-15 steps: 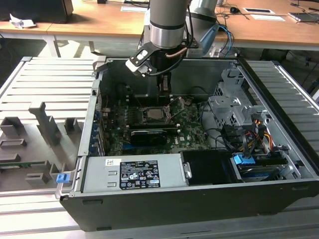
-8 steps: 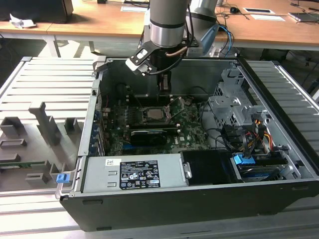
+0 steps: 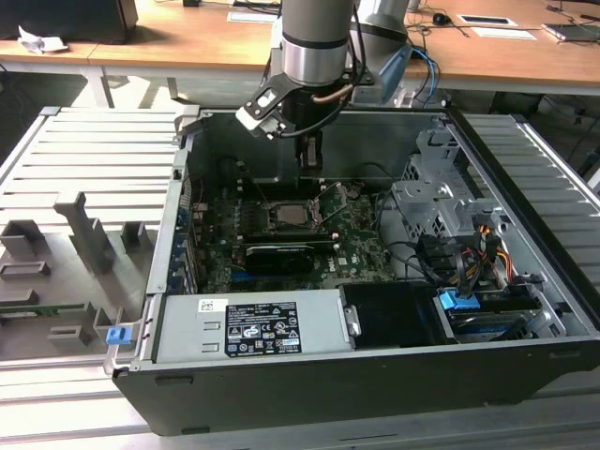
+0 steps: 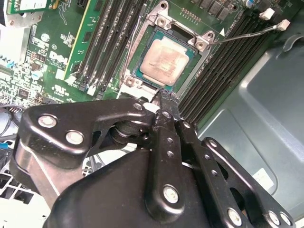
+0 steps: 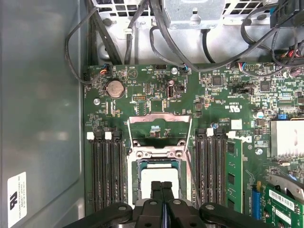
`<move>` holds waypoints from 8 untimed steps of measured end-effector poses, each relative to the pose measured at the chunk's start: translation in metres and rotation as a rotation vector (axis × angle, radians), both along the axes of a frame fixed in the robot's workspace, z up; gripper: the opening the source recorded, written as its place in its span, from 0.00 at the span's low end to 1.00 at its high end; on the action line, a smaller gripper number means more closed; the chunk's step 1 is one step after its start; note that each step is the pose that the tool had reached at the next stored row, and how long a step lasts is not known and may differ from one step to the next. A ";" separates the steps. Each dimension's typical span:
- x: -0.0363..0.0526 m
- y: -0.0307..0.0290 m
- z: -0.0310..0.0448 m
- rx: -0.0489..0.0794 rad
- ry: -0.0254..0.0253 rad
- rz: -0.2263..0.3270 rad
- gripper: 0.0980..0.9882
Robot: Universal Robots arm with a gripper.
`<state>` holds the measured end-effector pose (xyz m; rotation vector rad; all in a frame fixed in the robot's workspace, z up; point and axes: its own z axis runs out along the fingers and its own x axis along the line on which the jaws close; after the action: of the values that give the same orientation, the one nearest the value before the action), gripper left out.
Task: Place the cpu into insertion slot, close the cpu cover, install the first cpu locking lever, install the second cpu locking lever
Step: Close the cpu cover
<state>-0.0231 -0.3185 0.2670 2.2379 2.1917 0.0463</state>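
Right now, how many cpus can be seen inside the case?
1. The cpu lies in the insertion slot, right by the tips of the shut gripper. Others may be hidden under the arm.

Light's pretty even, coming from overhead in the exterior view; inside the case (image 3: 375,141) it dims, shade pooling around the cpu (image 3: 288,217), and the compartment (image 3: 389,314) well apart from it goes near-black; in both wrist views the cpu's metal top glares pale (nearly white in the first wrist view); the motherboard (image 5: 156,90) around it is bright, with soft shadows.
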 end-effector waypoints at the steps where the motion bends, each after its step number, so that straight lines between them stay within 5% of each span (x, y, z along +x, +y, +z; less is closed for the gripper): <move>1: 0.0000 0.0000 0.0006 0.000 0.0000 0.000 0.01; 8: 0.0000 0.0001 0.0047 0.000 0.0000 0.000 0.01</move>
<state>-0.0231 -0.3183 0.2717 2.2379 2.1918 0.0464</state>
